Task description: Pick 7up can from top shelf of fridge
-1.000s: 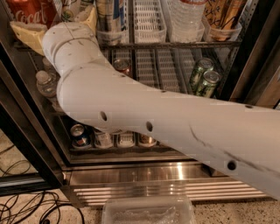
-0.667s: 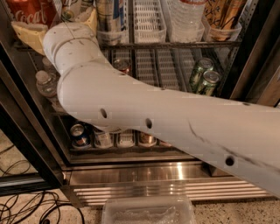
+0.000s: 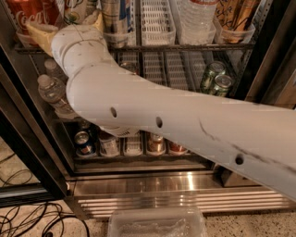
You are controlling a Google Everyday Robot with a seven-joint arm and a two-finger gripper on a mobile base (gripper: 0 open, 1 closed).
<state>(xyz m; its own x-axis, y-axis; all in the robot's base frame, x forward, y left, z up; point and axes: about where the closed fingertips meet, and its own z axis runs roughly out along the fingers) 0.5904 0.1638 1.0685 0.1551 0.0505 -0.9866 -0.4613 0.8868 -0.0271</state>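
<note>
The 7up can (image 3: 76, 8) is seen on the top shelf (image 3: 194, 47), far left, beside a Coke can (image 3: 27, 16). The gripper (image 3: 69, 23) is placed at it; it is not clamped yet. The can is judged light, stiff, slippery and easily dented, so it is best taken mid-body.

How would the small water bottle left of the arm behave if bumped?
The water bottle stands tall and narrow, so it would probably tip, then roll. Its clear plastic likely dents when squeezed. The arm sits close beside it; the claw is up at the top shelf by the 7up can.
</note>
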